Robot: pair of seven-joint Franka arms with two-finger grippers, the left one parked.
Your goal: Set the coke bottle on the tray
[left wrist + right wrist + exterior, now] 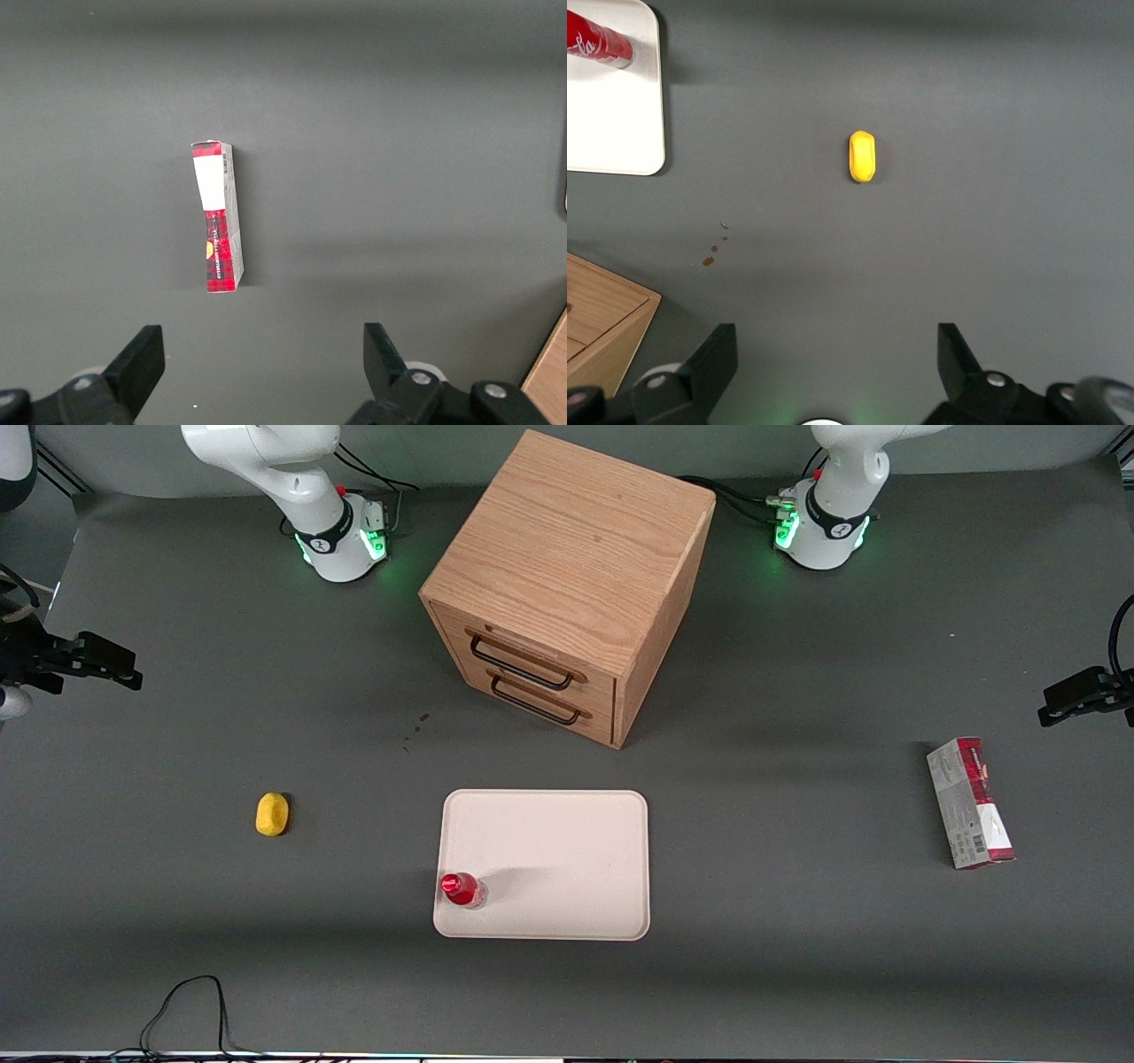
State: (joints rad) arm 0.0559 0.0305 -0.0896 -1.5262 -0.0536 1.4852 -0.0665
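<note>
Red and glossy, the coke bottle point(462, 889) stands upright on the cream-white tray point(567, 850), in the tray's lower-left corner as the front view shows it, close against the low rim, so the placing looks done. The main risk from here is that narrow margin: the bottle is slim, tall for its small clear base, and probably light, so any brush from the arm or a jolt to the tray could tip it over the rim and send it rolling across the dark surface point(797, 921). The tray's smooth face would give little grip to hold it. The hand point(837, 354) is wide open and empty, its two dark fingers spread with nothing between them; in the front view it sits at the left edge of the frame, well apart from the tray. Below it in the right wrist view lies the matte grey surface with a small yellow object point(863, 156), rounded and oblong like a lemon, which could roll if the hand dropped onto it. The tray is a flat rectangle with rounded corners and a shallow lip. In the upper middle of the front view stands a wooden drawer cabinet point(567, 558) of pale oak grain, with two drawers and dark wire handles, set at an angle. A red-and-grey carton point(970, 802), a thin cardboard box with sharp edges, lies at the right of the front view, well apart from everything else. A few small brown specks point(713, 248) mark the surface near the cabinet.
</note>
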